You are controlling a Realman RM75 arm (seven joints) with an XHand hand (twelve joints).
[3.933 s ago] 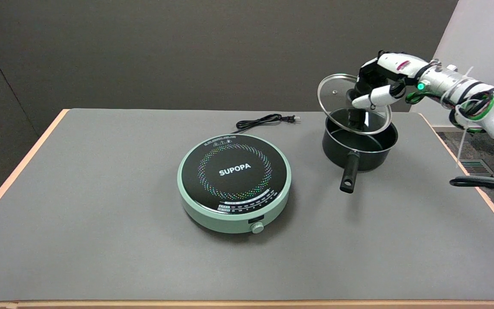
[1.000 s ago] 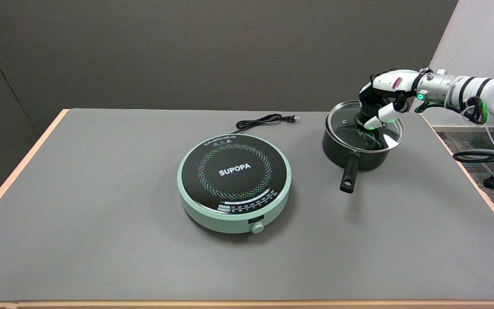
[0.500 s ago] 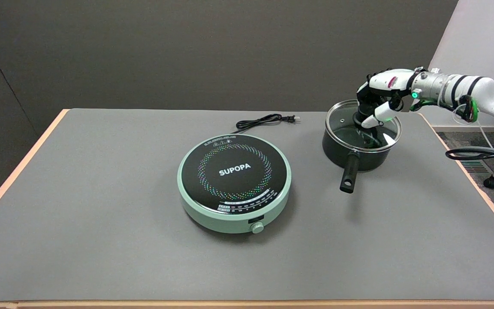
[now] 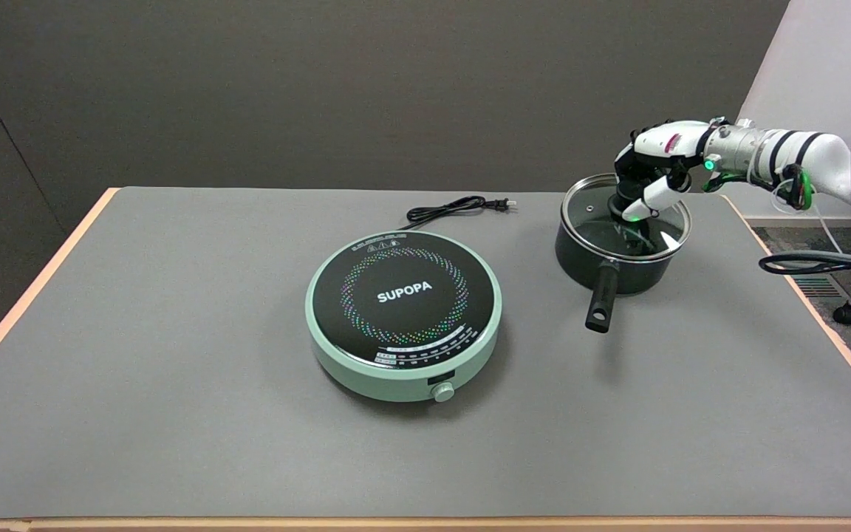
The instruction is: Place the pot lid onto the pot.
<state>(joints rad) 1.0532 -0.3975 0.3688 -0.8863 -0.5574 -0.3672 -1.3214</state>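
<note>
A grey desk (image 4: 174, 414) with a pale wood rim stands before a dark wall. A green hotplate (image 4: 404, 315) sits mid-desk, its black cord (image 4: 455, 207) coiled toward the far edge. Near the far right corner is the black pot (image 4: 621, 244), handle pointing toward the near edge, with the glass lid (image 4: 588, 214) lying level on its rim. The right arm reaches in from the right edge, roughly level above the desk; its hand (image 4: 651, 166) curls down over the lid's knob, fingers closed around it.

Lid (image 4: 594, 209) lowered flat onto pot (image 4: 580, 260); right hand (image 4: 651, 170) w/ it.
</note>
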